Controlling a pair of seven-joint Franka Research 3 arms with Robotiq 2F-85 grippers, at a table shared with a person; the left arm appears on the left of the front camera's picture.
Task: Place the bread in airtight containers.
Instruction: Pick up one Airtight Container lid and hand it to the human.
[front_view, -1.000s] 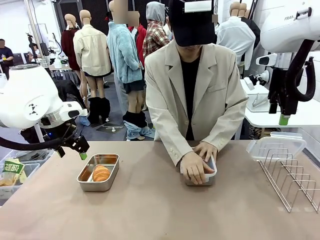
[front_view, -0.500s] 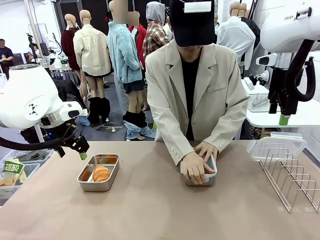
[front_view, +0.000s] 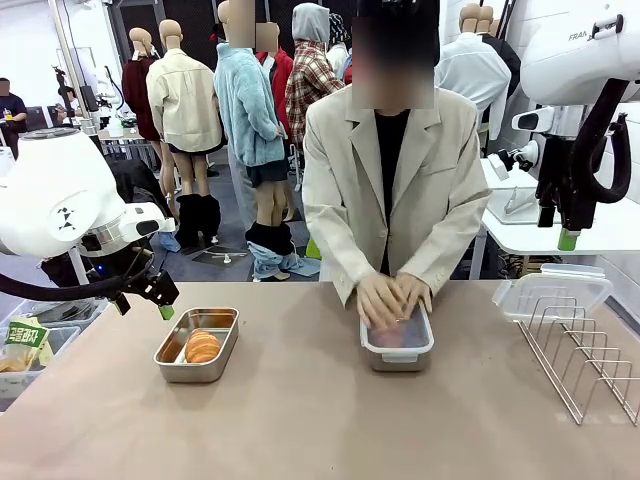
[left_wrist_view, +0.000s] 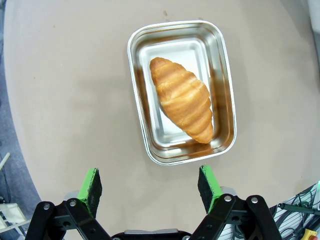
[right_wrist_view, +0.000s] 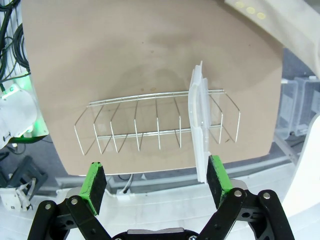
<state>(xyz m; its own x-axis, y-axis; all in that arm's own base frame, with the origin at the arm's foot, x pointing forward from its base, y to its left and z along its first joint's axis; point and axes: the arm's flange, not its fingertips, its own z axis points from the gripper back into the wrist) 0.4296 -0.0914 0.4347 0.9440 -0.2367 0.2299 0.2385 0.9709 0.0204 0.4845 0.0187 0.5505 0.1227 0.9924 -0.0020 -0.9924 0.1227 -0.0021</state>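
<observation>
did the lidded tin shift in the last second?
No. The lidded tin sits at the same spot relative to the wire rack; only the person's hands slid toward its far end.

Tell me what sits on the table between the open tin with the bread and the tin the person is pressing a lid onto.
Nothing. In the front view, bare table lies between the open tin holding the bread and the lidded tin under the person's hands.

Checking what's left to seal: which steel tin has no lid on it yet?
The tin on the robot's left, croissant lying uncovered; the person presses a lid onto the other tin.
</observation>
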